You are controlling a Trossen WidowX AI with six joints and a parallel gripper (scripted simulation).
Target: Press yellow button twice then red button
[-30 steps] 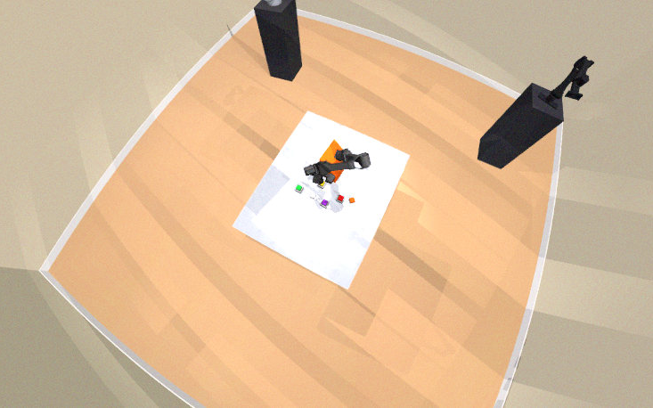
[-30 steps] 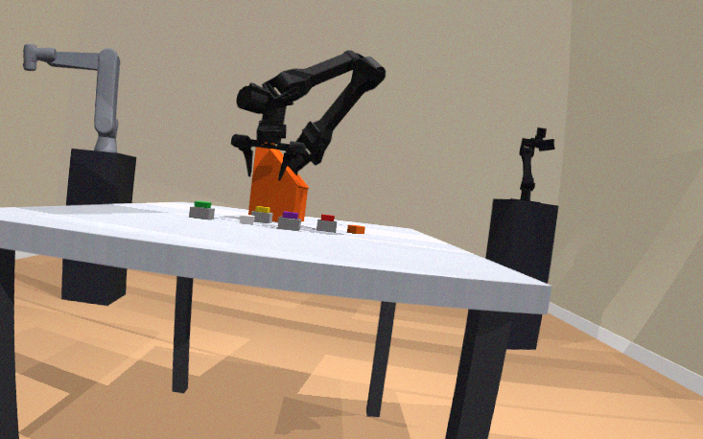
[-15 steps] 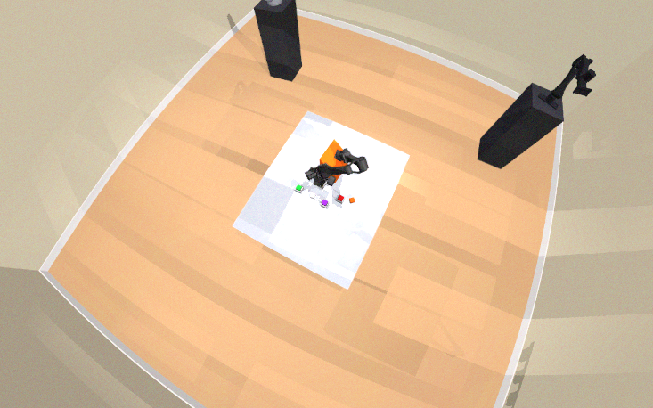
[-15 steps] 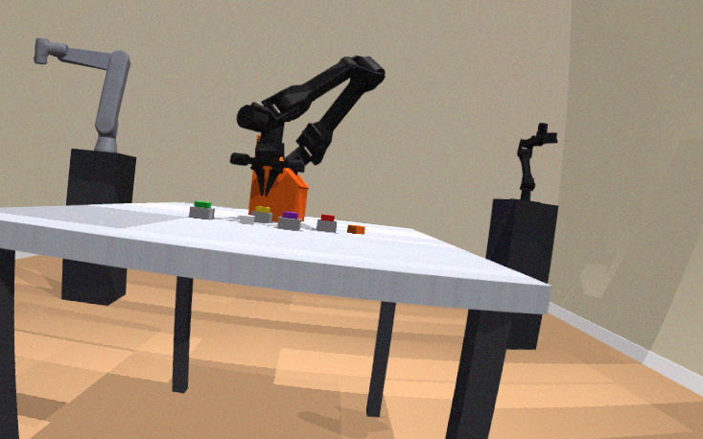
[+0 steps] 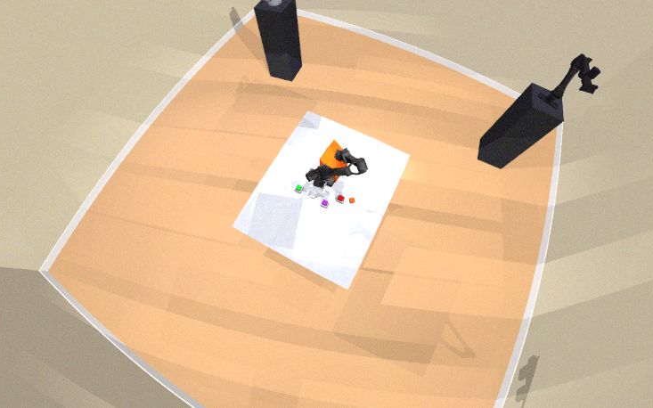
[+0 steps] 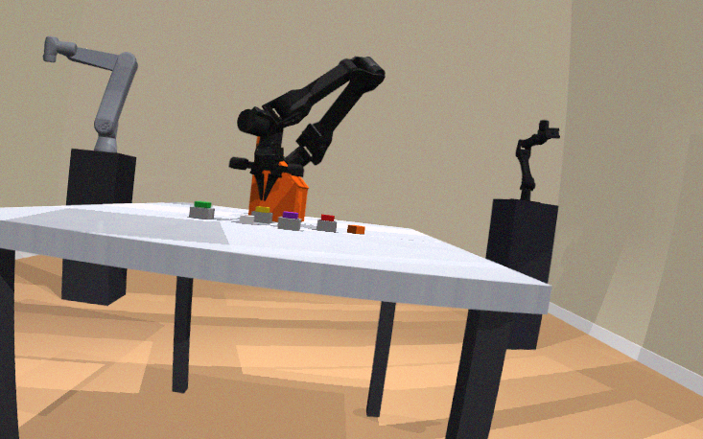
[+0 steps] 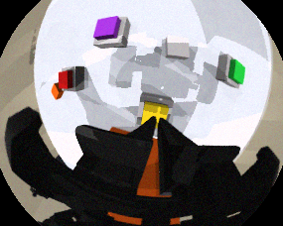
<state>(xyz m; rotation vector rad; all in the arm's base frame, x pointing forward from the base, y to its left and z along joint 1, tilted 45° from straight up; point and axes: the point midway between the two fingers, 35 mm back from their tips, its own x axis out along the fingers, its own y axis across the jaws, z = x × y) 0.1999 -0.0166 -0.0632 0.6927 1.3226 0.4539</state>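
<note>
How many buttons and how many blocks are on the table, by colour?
Green button: 1
Yellow button: 1
Purple button: 1
Red button: 1
Orange block: 1
White block: 1
Total: 6

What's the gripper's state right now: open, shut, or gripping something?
Gripper: shut, holding nothing, fingertips together, poised over the yellow button.

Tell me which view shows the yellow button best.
The wrist view: the yellow button sits just ahead of the shut end effector, large and central. The exterior view shows it small, side-on, below the end effector. In the top view the arm hides it.
</note>
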